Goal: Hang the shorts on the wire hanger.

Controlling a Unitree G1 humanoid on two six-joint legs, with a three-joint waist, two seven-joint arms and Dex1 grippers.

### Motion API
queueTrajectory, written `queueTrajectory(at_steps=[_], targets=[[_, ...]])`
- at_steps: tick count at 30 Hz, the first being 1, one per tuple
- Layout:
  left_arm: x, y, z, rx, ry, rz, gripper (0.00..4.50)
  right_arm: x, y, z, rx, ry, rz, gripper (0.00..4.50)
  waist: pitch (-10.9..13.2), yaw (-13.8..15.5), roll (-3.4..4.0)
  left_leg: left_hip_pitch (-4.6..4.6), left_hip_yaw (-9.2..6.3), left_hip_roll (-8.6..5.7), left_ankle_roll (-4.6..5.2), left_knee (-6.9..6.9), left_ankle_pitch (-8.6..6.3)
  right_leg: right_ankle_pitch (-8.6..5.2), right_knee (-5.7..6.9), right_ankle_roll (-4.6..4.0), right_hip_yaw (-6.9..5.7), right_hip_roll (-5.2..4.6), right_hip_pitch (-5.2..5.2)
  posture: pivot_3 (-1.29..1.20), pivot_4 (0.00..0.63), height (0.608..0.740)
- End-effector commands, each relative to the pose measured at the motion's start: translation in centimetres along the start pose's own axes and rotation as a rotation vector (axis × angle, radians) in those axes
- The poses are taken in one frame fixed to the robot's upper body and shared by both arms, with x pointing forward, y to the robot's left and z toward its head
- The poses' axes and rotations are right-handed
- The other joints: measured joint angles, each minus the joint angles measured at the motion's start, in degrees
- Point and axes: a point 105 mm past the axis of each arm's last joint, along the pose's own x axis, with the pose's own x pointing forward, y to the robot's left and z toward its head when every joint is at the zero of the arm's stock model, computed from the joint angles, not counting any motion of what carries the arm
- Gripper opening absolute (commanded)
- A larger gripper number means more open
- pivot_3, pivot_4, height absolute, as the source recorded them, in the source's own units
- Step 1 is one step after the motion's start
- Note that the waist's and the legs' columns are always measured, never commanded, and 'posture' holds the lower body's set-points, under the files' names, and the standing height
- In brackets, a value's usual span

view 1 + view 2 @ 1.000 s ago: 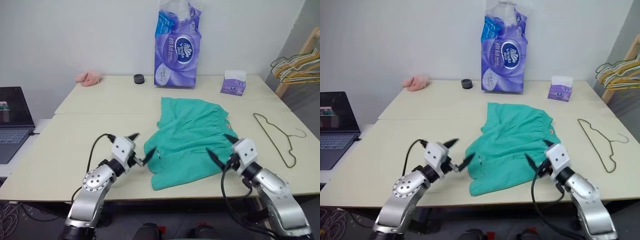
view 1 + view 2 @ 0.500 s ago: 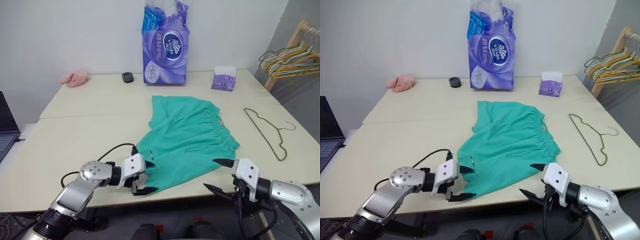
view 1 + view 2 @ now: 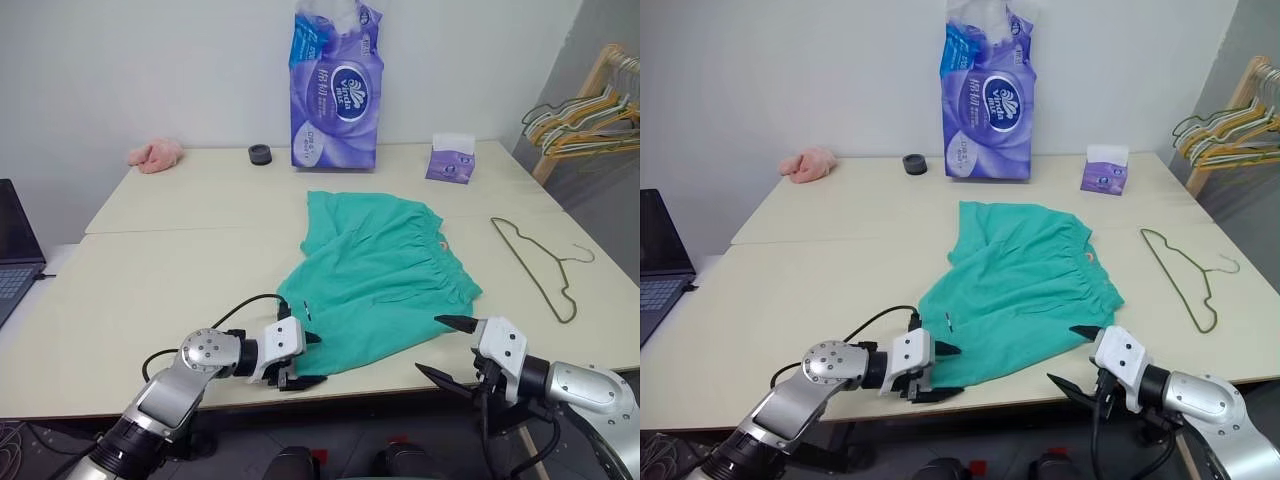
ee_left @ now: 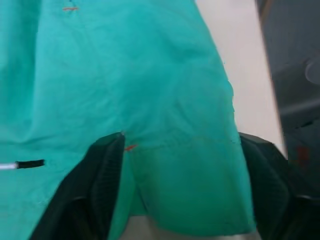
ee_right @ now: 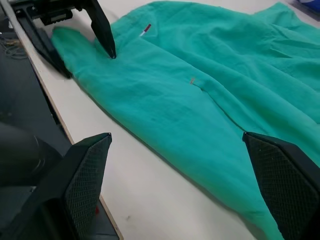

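1. Shorts (image 3: 385, 275) spread flat on table (image 3: 150, 270), wire hanger (image 3: 535, 262) well apart toward right edge.
2. Left gripper (image 3: 300, 360) straddling near hem corner, fingers apart, not clamped.
3. Right gripper (image 3: 445, 348) wide open, holding nothing, near table's front edge.

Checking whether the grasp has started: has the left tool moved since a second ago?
Yes. The left tool has come down toward the table's near edge, now straddling the near hem of the shorts.
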Motion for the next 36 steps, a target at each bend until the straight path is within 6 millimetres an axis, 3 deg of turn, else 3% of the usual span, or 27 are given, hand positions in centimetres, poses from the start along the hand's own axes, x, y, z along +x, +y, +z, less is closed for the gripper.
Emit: queueTrajectory(at_steps=[1,7,9,17,25,28,33,36], targets=[[-0.4,1.4,-0.8,0.0,0.039,0.078,2.22,-0.4,-1.1,0.4,-0.084,0.001,-0.035,4.5,0.0,-0.1,0.01,0.0,0.0,0.0,0.0,-0.01,0.0,0.02,0.0,0.04,0.01,0.0,0.0,-0.04,0.025,0.74],[-0.4,2.0,-0.2,-0.006,0.0,0.107,0.45,-0.9,-3.7,-2.8,-0.308,0.2,-0.058,4.5,0.0,-0.1,0.01,0.01,0.1,-0.01,0.0,0.0,0.0,0.01,0.02,0.01,0.04,0.0,-0.01,-0.04,0.022,0.74],[-0.4,2.1,0.0,-0.012,-0.011,0.11,0.08,-0.9,-4.4,-3.4,-0.364,0.233,-0.057,4.5,0.0,-0.2,-0.01,0.01,0.11,-0.01,0.0,-0.01,0.0,0.01,0.02,0.02,0.04,0.0,-0.01,-0.04,0.022,0.74],[-0.9,2.6,1.0,0.0,-0.037,0.118,0.08,1.0,-8.4,-4.4,-0.765,0.338,-0.011,4.5,0.0,-1.1,0.0,0.01,0.14,-0.01,0.0,-0.04,0.0,0.05,0.06,0.05,0.06,0.02,-0.04,-0.03,0.017,0.74],[-1.2,3.0,1.3,0.005,-0.047,0.134,0.08,4.2,-9.3,-5.7,-0.943,0.346,0.059,4.5,-0.3,-1.2,-0.27,0.08,0.17,0.0,-0.01,-0.03,0.01,0.09,0.11,0.0,0.14,0.03,-0.01,-0.01,0.009,0.74],[-1.3,3.1,1.3,0.006,-0.047,0.135,0.0,4.7,-9.6,-5.8,-0.93,0.343,0.06,3.9,-0.5,-1.1,-0.46,0.1,0.16,0.0,-0.01,-0.03,0.01,0.15,0.11,-0.11,0.15,0.03,0.01,0.0,0.004,0.74],[-2.0,2.8,0.9,0.001,-0.029,0.108,0.0,4.7,-9.7,-5.3,-0.867,0.319,0.056,2.23,-0.6,-1.1,-0.49,0.09,0.17,0.0,-0.01,-0.02,0.0,0.26,0.12,-0.27,0.19,0.02,0.01,0.0,0.002,0.74],[-2.6,1.3,0.3,-0.004,0.011,0.008,0.0,4.9,-9.7,-4.7,-0.759,0.281,0.03,1.13,-0.6,-1.2,-0.44,0.09,0.19,0.02,-0.01,-0.04,0.0,0.24,0.16,-0.32,0.19,0.03,-0.02,0.0,0.0,0.74]])
